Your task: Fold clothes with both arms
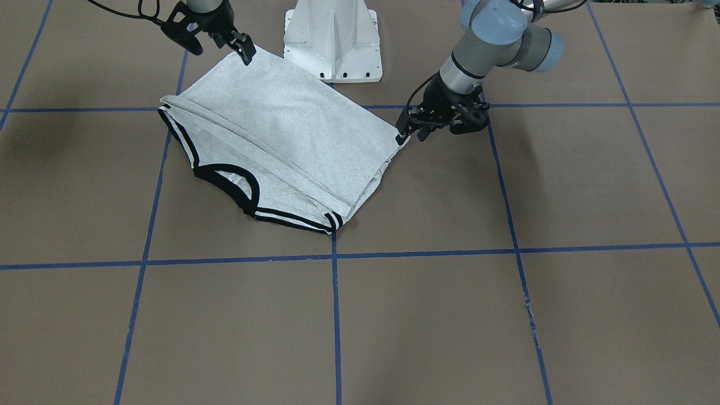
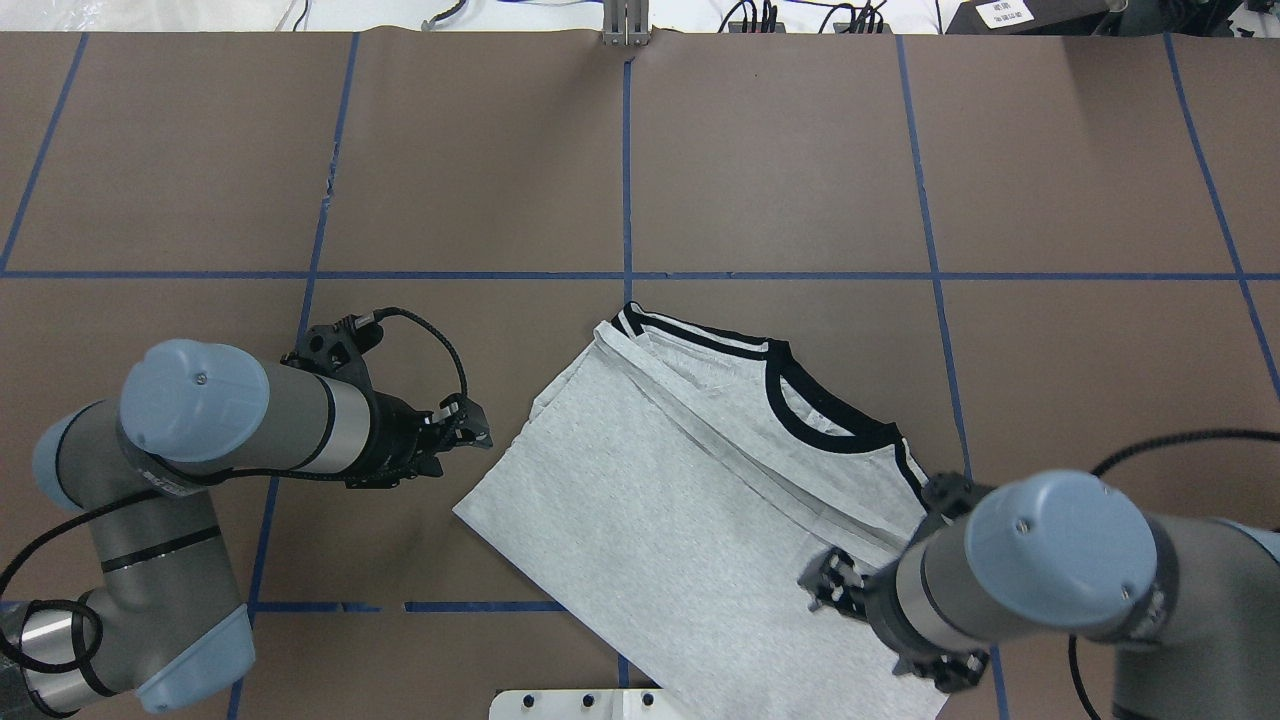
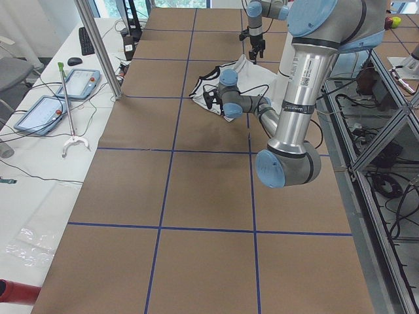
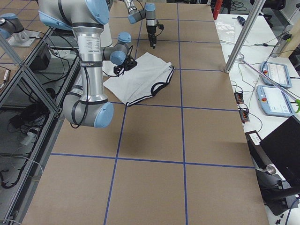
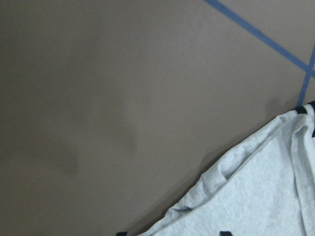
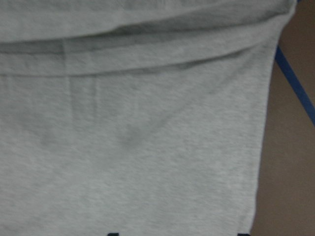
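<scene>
The clothes are one light grey T-shirt [image 1: 292, 129] with black collar and stripes. It lies folded on the brown table near the robot's base, also seen from above as the shirt [image 2: 660, 500]. My left gripper [image 1: 404, 136] sits at one hem corner, and its fingertips [image 5: 224, 233] stand wide apart over the shirt edge [image 5: 266, 196], so it is open. My right gripper [image 1: 246, 52] hovers at the other hem corner. It is open too, with spread fingertips [image 6: 241, 234] above plain grey fabric [image 6: 147, 147]. Neither gripper pinches cloth. The print is hidden.
The white pedestal base [image 1: 333, 39] stands just behind the shirt. Blue tape lines [image 1: 336, 315] grid the brown table cover. Beyond the table's far side stand a metal pole [image 3: 98, 46] and tablets [image 3: 77, 84] on a white bench.
</scene>
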You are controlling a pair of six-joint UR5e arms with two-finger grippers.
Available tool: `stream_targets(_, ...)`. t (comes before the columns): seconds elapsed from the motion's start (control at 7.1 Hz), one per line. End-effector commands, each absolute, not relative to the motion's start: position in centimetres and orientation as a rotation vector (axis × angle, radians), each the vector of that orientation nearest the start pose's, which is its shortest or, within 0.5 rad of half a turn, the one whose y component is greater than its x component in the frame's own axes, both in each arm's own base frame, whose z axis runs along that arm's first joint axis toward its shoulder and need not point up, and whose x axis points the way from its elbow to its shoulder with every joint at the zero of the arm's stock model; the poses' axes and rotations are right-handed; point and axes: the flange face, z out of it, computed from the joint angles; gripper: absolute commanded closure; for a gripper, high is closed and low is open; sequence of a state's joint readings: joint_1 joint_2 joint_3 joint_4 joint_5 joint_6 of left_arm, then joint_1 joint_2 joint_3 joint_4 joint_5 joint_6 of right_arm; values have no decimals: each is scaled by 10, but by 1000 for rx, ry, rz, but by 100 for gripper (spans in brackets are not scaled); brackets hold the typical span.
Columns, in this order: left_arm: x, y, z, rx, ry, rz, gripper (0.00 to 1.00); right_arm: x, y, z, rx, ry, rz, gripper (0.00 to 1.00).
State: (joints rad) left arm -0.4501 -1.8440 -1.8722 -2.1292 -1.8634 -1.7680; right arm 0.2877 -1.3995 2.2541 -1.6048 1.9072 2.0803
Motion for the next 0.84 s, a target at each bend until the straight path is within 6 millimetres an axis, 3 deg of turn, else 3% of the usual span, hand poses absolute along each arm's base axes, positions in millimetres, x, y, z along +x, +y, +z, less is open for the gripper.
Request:
stream_targets(0.0,498,-314,316,-137,1069,-395,32,-403,-333,263,-261,-854,684,0)
stream_targets(0.14,506,-305,324,-122,1047,-392,33,-399,-349,255,-176,-880,604,0)
stream_targets(0.42,508,-300,324,-125,1046,-388,34,-394,-372,255,-148,-880,634,0)
stream_targets(0.7,512,-298,327,-125,1039,-380,37,-396,-374,253,-148,-882,635,0)
